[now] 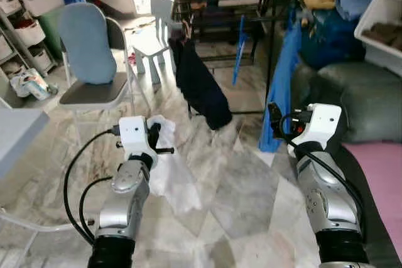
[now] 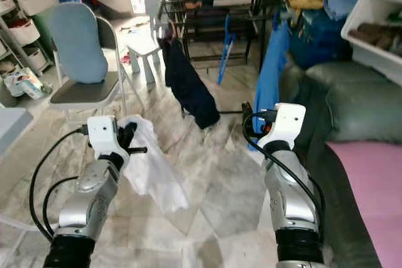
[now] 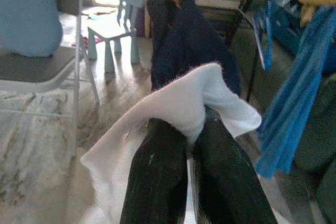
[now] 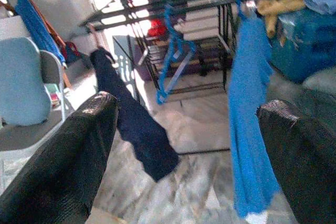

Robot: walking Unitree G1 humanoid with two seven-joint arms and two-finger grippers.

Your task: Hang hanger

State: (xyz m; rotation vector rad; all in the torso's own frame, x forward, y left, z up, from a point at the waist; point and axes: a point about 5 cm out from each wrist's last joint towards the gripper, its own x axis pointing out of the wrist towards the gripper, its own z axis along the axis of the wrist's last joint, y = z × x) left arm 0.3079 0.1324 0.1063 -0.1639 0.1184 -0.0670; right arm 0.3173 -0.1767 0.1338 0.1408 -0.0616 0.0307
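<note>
One empty blue hanger point(image 4: 170, 56) hangs vertically; left gripper point(image 3: 191, 145) pinches white cloth point(image 1: 173, 174), right gripper point(image 4: 189, 145) gapes.

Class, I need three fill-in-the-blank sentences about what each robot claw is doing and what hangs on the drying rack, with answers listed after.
1. The left claw is shut on a ____ cloth.
2. The right claw holds nothing; its fingers are ____.
3. The empty hanger on the drying rack is coloured ____.

Missing words: white; open; blue
</note>
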